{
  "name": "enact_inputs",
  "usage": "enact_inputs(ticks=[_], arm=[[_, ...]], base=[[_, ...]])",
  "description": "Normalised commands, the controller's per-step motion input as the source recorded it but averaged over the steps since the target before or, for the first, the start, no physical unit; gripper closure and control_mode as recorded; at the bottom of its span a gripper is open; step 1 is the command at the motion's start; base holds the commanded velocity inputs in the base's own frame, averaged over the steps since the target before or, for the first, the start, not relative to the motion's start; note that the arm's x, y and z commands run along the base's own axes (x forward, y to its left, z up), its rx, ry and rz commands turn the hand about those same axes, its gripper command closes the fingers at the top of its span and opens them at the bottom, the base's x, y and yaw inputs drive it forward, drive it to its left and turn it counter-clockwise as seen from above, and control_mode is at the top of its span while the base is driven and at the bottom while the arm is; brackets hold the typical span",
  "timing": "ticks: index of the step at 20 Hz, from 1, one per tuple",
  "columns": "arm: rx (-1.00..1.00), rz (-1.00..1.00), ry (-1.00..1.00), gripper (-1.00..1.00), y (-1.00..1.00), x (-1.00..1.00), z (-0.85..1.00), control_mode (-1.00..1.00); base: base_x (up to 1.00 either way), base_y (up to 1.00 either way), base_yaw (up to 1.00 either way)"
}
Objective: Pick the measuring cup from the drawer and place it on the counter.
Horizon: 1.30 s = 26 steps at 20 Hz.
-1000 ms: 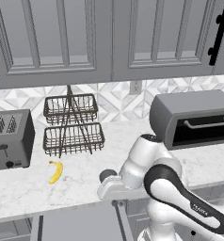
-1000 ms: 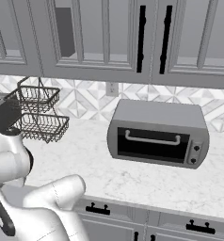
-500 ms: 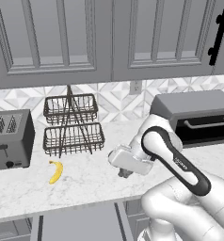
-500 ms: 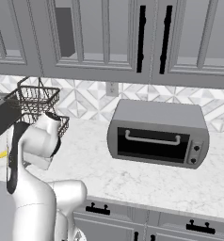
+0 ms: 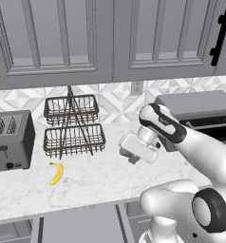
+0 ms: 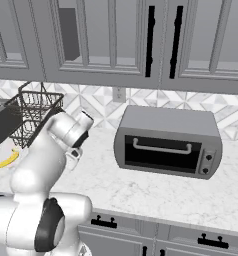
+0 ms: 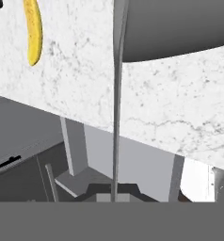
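My arm is bent over the counter (image 5: 100, 180), gripper (image 7: 115, 194) pinched on the measuring cup (image 7: 117, 94) handle, above the marble.

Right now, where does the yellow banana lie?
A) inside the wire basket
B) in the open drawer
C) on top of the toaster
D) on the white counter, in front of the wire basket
D: the banana lies flat on the counter, in front of the wire basket.

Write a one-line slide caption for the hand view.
Gripper shut on the measuring cup by its long handle, held above the white marble counter, banana beyond.
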Motion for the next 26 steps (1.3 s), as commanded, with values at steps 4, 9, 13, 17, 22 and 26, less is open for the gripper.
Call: enact_inputs(ticks=[4, 9, 13, 17, 22, 26], arm=[[-0.09, 0.06, 0.09, 1.0, -0.11, 0.66, -0.13, -1.0], [-0.2, 0.01, 0.06, 1.0, 0.0, 0.56, -0.25, -1.0], [-0.27, -0.01, 0.0, 1.0, 0.0, 0.26, -0.5, -1.0], [-0.3, -0.03, -0.02, 1.0, 0.0, 0.09, -0.63, -1.0], [-0.21, -0.01, -0.1, 1.0, 0.0, 0.02, -0.55, -1.0], [-0.06, 0.0, -0.04, 1.0, 0.0, 0.15, -0.14, -1.0]], base=[[0.0, 0.0, 0.0], [0.0, 0.0, 0.0], [0.0, 0.0, 0.0], [0.0, 0.0, 0.0], [0.0, 0.0, 0.0], [0.0, 0.0, 0.0]])
